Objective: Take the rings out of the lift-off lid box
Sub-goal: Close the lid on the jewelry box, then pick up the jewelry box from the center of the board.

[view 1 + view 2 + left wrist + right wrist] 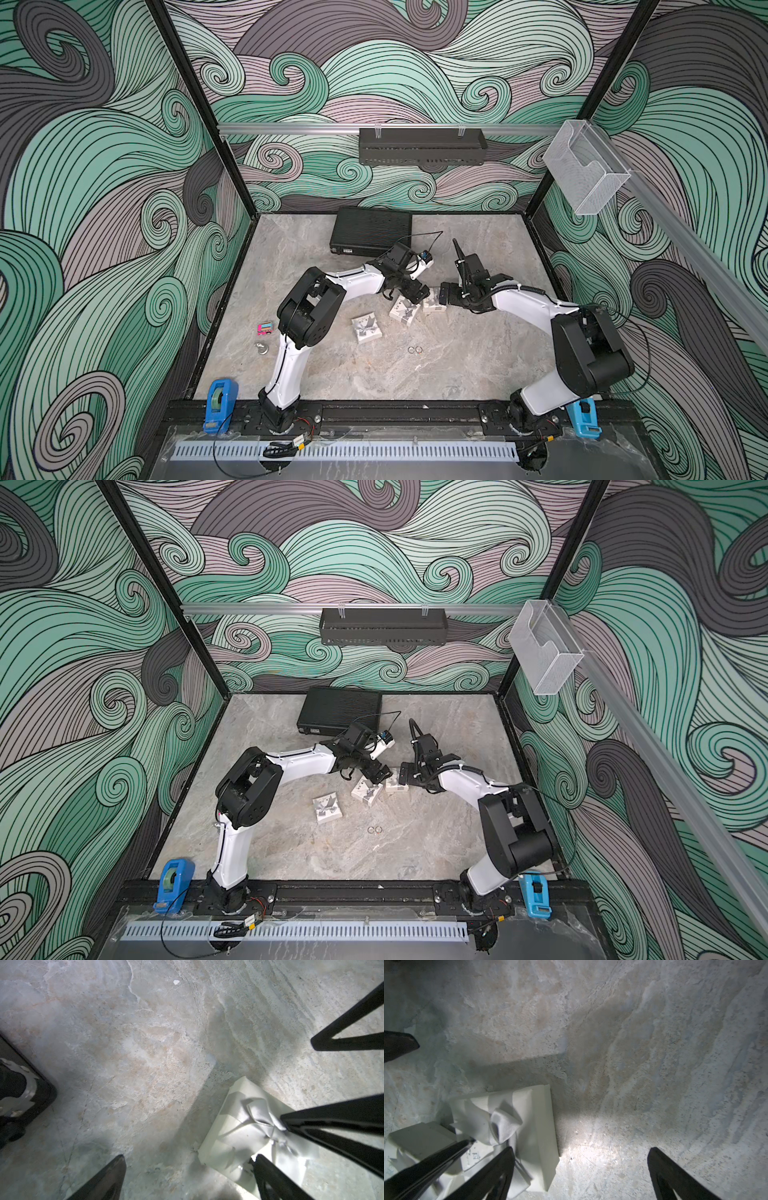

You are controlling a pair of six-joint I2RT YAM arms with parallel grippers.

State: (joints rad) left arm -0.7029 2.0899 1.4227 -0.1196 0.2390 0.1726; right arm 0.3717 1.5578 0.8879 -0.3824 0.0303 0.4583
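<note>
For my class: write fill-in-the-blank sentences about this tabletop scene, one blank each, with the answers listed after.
The white boxes on the table number ___.
The rings lying on the bare table number ___.
The left gripper and right gripper both stand ___.
The case at the back is coloured ___.
Missing words: three; two; open; black.

The left arm (287,372) and right arm (524,306) had smooth white links joined by bulky, rounded black joint housings. A thin black cable ran along the left arm's shell, a coiled black cable (528,288) along the right's. The left gripper (190,1157) had slim black fingers (106,1180) tapering to points.
</note>
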